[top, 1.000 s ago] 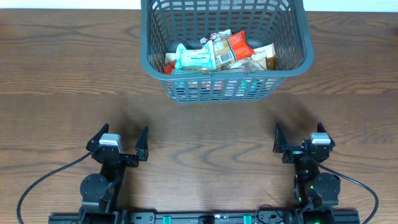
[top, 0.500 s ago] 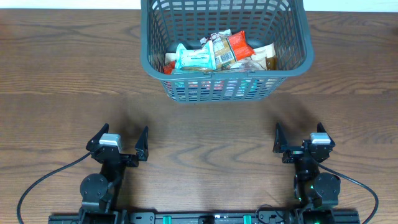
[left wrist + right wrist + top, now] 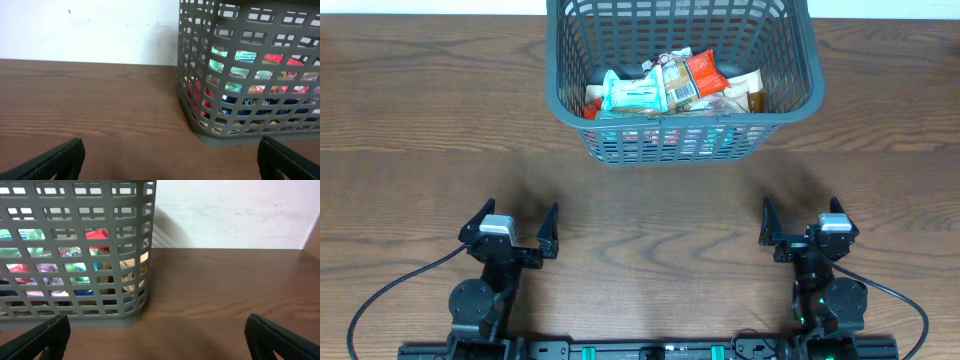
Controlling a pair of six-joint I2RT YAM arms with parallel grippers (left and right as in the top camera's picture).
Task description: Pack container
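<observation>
Spread and empty, the left gripper [image 3: 520, 212] and right gripper [image 3: 800, 208] sit well apart from the container [image 3: 556, 95]; a low reach could shove its wall

The place looks like a robotics lab bench, not a home or shop. A dark wood-grain table [image 3: 420, 120] holds a grey lattice container [image 3: 670, 140] filled with snack packs [image 3: 665, 85]. Behind the container stands a plain white wall [image 3: 100, 30] with faint marks. On the container's near side, two small arms are mounted on a rail [image 3: 640, 352]. The left pincer [image 3: 520, 212] and right pincer [image 3: 800, 208] are spread wide, and black cables [image 3: 420, 267] loop from the cameras on the grippers.
</observation>
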